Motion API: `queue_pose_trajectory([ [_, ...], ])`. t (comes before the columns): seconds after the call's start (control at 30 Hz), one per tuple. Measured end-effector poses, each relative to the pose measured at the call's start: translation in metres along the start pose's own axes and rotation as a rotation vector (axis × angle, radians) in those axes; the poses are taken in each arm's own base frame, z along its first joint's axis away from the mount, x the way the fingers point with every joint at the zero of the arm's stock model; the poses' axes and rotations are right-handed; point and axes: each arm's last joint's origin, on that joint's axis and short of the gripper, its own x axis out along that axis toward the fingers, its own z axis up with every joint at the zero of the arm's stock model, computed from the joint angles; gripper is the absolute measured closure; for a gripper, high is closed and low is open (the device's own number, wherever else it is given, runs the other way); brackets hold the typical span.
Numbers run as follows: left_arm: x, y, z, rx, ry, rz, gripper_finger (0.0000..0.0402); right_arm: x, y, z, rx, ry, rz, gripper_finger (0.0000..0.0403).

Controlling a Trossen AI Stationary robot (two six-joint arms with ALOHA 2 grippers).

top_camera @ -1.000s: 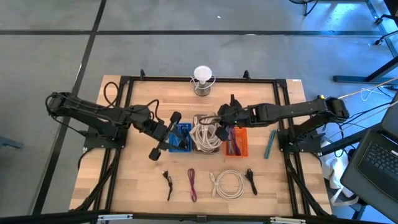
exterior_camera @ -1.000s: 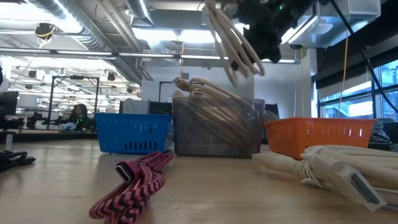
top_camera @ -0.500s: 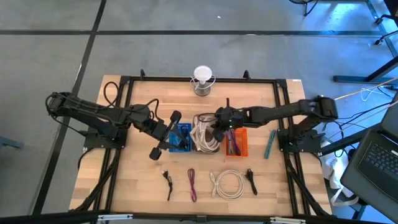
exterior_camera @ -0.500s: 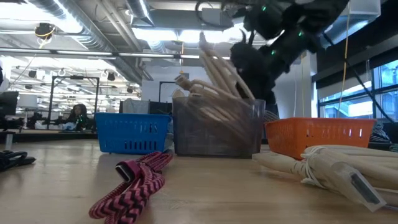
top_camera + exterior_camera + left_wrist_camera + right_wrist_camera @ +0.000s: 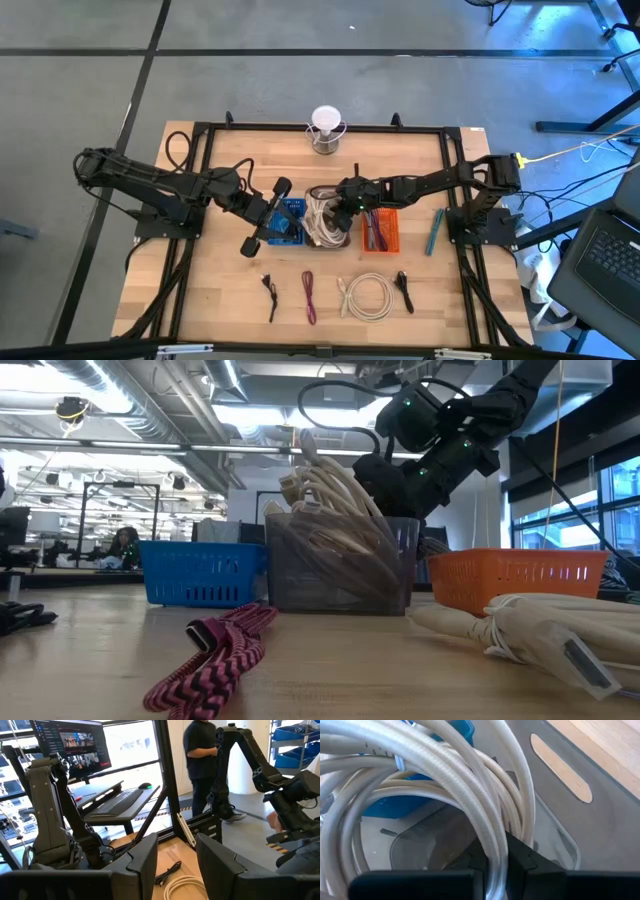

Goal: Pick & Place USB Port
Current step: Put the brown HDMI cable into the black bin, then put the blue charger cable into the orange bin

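A coil of white cable [image 5: 322,216] sits in the clear grey bin [image 5: 340,595], with its loops [image 5: 315,495] and plug ends sticking up over the rim. My right gripper [image 5: 343,207] is shut on the coil at the bin's right side; it also shows in the low view [image 5: 378,472] and the right wrist view [image 5: 501,862]. A blue basket [image 5: 292,222] stands left of the bin and an orange basket [image 5: 379,229] right of it. My left gripper [image 5: 265,218] hovers open and level over the blue basket, with nothing between its fingers [image 5: 145,862]. My right gripper pinches a strand of the white coil [image 5: 496,851] between its two fingers. The fingers [image 5: 522,862] come slanting down from the table's right, across the strand. The coil's lower part rests inside the grey bin, and its upper loops stand above the rim.
On the near half of the table lie a black cable [image 5: 270,296], a pink braided cable [image 5: 215,655], a second white coil [image 5: 367,297] and another black cable [image 5: 403,291]. A teal stick [image 5: 435,232] lies at the right, and a white lamp-like thing [image 5: 325,129] stands at the far edge. A person [image 5: 202,760] stands beyond the table.
My right gripper has come down and toward the table's left, tipping more downward, still shut on the white coil. The coil, hanging clear above the grey bin a second ago, has sunk into it. The bin and the blue basket have shifted slightly.
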Motion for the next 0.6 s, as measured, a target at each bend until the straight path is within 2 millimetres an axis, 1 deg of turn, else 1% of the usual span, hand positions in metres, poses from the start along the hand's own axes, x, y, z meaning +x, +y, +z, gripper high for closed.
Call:
queue_pose_trajectory([
  [0.07, 0.000, 0.000, 0.000, 0.000, 0.000, 0.000, 0.0274, -0.004, 0.001, 0.002, -0.004, -0.005, -0.001, 0.0342],
  [0.23, 0.000, 0.000, 0.000, 0.000, -0.002, -0.006, 0.0274, -0.014, 0.004, 0.008, -0.005, -0.042, 0.018, 0.0255],
  [0.33, 0.000, 0.000, 0.000, 0.000, -0.001, -0.007, 0.0274, -0.022, 0.007, 0.013, -0.004, -0.070, 0.030, 0.0223],
  [0.47, 0.000, -0.001, 0.000, -0.008, -0.001, -0.010, 0.0274, -0.040, 0.011, 0.022, -0.007, -0.109, 0.050, 0.0206],
  [0.6, 0.001, -0.004, 0.001, -0.003, -0.003, -0.023, 0.0274, -0.068, 0.014, 0.026, -0.007, -0.119, 0.024, 0.0211],
])
